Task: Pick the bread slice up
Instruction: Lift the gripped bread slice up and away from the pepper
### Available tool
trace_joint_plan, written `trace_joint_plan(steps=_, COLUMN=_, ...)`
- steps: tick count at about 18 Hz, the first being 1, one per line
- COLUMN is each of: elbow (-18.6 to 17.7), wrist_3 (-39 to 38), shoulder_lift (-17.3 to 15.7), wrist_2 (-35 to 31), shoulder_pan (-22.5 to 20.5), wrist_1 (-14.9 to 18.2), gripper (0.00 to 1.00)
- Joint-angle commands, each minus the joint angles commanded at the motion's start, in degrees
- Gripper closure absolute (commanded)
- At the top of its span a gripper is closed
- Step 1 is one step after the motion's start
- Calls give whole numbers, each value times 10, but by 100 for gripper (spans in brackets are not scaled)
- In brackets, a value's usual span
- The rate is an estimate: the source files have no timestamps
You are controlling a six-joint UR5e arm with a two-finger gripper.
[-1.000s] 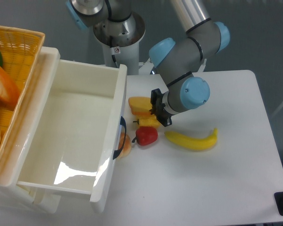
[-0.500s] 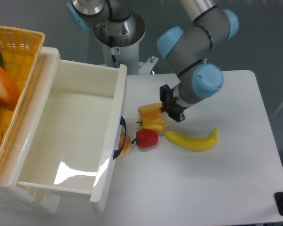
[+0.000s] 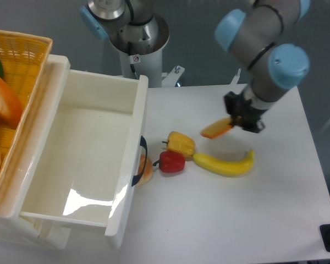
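The bread slice (image 3: 215, 130) is a flat orange-yellow toy toast, held tilted in the air above the white table (image 3: 253, 220). My gripper (image 3: 235, 122) is shut on its right edge, and the slice sticks out to the left. It hangs just above and left of the banana's raised tip. The fingers are mostly hidden behind the black gripper body.
A yellow banana (image 3: 224, 164), a yellow bell pepper (image 3: 181, 143) and a red pepper (image 3: 171, 161) lie below the slice. An orange piece (image 3: 147, 170) sits by the large white bin (image 3: 88, 159). A wicker basket (image 3: 14, 77) with food is at far left. The robot base (image 3: 137, 38) stands behind.
My gripper has lifted the bread slice off the table beside the yellow pepper and carried it up and to the right. The pepper now shows fully.
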State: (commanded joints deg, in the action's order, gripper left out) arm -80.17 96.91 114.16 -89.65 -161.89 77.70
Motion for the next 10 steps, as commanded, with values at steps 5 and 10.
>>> trace_joint_plan(steps=5, elbow=53, wrist_3=35, shoulder_lift=32, wrist_2=2, shoulder_pan=-3, wrist_1=-16, gripper=100)
trace_joint_plan(steps=10, elbow=69, wrist_3=35, shoulder_lift=38, wrist_2=-4, shoulder_pan=-3, wrist_1=-17, gripper=100)
